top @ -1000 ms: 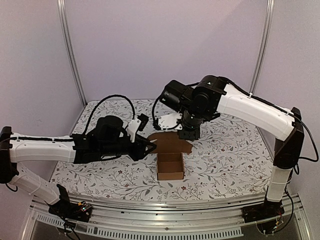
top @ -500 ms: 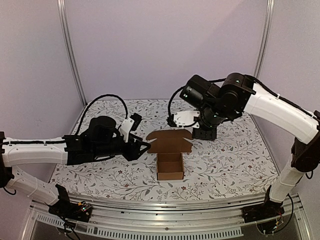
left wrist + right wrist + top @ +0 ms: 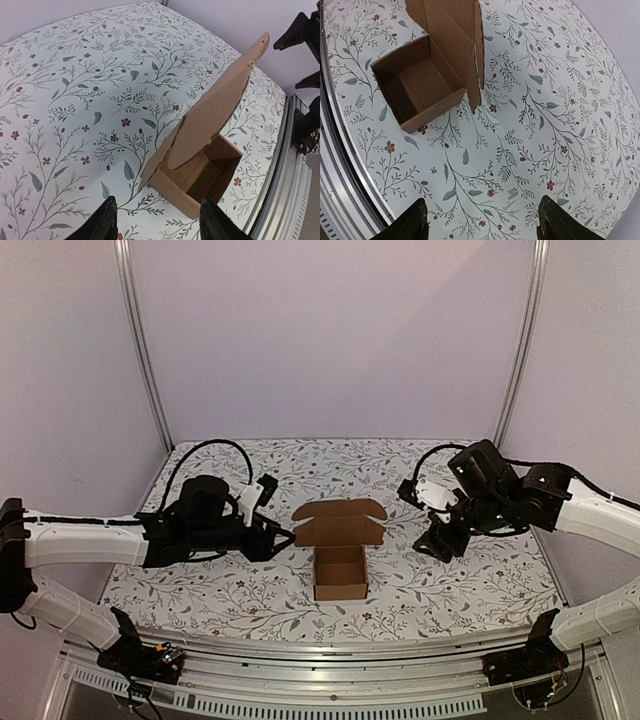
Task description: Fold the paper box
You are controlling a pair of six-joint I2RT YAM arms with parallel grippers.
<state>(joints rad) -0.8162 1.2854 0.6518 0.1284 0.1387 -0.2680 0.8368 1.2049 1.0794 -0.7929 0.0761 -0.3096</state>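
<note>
Top external view puts the box [image 3: 339, 575] at the centre of the frame on the table [image 3: 480, 580]. Its walls stand and the tray looks formed, but the lid [image 3: 338, 523] stands upright at the back; I judge closing and tucking it remain. My left gripper [image 3: 281, 537] and right gripper [image 3: 428, 542] flank it, both spread and holding nothing.

Left gripper [image 3: 157, 226] and right gripper [image 3: 483, 223] both spread, apparently empty.
</note>
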